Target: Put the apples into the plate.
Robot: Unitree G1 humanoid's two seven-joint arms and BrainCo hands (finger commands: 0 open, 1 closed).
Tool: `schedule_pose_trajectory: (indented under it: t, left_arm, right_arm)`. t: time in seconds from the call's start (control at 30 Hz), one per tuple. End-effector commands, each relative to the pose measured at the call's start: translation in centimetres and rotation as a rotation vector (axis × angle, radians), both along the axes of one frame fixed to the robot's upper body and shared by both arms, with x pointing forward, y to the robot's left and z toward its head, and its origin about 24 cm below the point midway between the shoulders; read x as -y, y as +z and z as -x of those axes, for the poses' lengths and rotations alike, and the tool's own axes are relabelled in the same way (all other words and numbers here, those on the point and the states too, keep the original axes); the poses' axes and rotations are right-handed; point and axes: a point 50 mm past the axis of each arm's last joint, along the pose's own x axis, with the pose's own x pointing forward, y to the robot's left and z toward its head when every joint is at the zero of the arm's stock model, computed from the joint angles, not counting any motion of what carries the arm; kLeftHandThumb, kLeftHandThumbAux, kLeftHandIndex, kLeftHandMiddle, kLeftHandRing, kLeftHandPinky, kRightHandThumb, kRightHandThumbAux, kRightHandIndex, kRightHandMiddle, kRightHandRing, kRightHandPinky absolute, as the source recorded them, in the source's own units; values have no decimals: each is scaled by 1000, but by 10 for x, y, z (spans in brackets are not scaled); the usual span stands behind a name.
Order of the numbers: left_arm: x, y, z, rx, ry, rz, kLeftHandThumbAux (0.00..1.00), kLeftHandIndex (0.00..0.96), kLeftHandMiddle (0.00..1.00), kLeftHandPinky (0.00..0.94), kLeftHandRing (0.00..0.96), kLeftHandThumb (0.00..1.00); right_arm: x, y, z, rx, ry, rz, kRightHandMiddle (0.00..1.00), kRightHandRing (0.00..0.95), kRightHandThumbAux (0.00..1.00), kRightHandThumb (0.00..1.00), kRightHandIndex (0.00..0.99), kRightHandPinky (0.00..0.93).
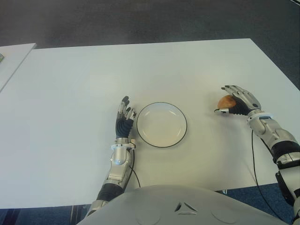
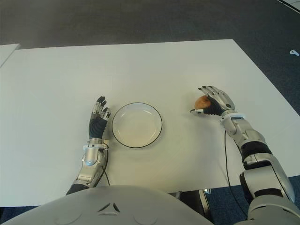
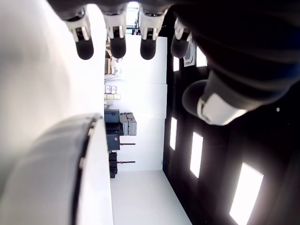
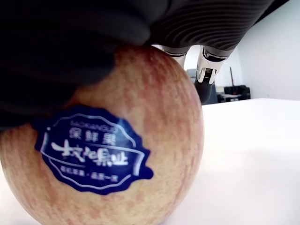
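Observation:
A reddish-yellow apple (image 1: 226,101) with a blue sticker (image 4: 93,154) sits on the white table, right of the plate. My right hand (image 1: 221,99) covers it from the right, fingers nearly straight along its far side and thumb at its near side. In the right wrist view the apple (image 4: 140,140) presses against the palm and its underside meets the table. The white plate (image 1: 161,104) with a dark rim lies at the table's middle and holds nothing. My left hand (image 1: 124,117) shows just left of the plate, fingers straight and holding nothing.
The white table (image 1: 70,93) stretches wide to the left and back. A second table's edge (image 1: 14,56) shows at the far left. A thin black cable (image 1: 255,159) hangs from my right forearm over the front edge. Dark floor lies beyond.

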Motion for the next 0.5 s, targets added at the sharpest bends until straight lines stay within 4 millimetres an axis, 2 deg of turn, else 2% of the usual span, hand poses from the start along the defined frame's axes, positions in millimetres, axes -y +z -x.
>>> schedule_pose_trajectory:
  t: [0.03, 0.33, 0.5]
  left_arm:
    - [8, -40, 33, -238, 30, 56, 585, 49, 69, 20, 47, 9]
    - [9, -40, 33, -235, 35, 44, 587, 47, 71, 19, 48, 9]
    - [9, -39, 33, -226, 25, 50, 590, 47, 69, 20, 47, 7]
  right_arm:
    - [-10, -15, 2, -50, 14, -26, 0, 0, 385, 249, 0, 39]
    - [-13, -26, 0, -53, -33, -38, 0, 0, 371, 247, 0, 72]
    - [-11, -30, 1, -61, -66, -35, 0, 2, 401, 257, 0, 72]
